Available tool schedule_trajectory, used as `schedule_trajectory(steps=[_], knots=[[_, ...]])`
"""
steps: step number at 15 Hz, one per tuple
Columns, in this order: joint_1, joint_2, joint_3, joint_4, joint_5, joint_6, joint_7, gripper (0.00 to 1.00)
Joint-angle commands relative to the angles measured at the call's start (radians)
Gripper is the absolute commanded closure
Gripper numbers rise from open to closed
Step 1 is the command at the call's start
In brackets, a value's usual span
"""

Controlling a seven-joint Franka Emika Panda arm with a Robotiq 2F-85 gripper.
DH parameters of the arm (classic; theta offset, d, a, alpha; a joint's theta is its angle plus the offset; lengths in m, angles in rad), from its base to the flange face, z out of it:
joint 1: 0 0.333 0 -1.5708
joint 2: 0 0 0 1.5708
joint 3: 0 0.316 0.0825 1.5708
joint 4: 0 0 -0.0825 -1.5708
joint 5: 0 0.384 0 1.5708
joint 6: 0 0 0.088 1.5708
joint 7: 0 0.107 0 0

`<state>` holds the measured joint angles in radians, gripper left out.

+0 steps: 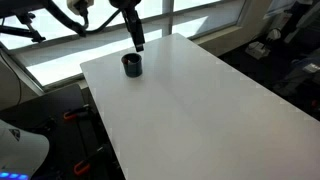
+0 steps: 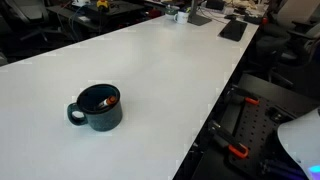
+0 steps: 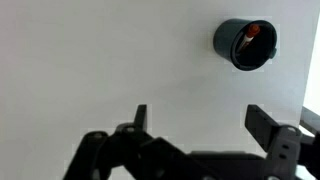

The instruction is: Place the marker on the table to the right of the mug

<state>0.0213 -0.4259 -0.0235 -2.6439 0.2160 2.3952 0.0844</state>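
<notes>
Navy-black squat mug (image 2: 100, 118) on white tabletop (image 2: 180, 70): we find thin white marker (image 3: 246, 38) inside, nothing done; pincer (image 3: 200, 120) spread, empty.

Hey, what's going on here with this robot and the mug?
The robot's pincer is open and empty, hanging above the white table close to the mug. The marker sits inside the mug with a red end showing. Nothing is being gripped, and the marker has not yet been taken out and laid on the table.
</notes>
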Motion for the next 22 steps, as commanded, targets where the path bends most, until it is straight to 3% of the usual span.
schedule_trajectory(steps=[1,6,9,13,17,22], knots=[[-0.003,-0.001,0.003,0.002,0.001,-0.003,0.000,0.00],[-0.003,-0.001,0.003,0.002,0.001,-0.003,0.000,0.00],[0.017,0.032,-0.011,0.065,-0.001,-0.047,-0.071,0.00],[0.038,0.140,-0.028,0.217,0.009,-0.107,-0.198,0.00],[0.061,0.301,-0.048,0.405,0.082,-0.248,-0.347,0.00],[0.035,0.516,-0.005,0.575,0.141,-0.383,-0.461,0.00]])
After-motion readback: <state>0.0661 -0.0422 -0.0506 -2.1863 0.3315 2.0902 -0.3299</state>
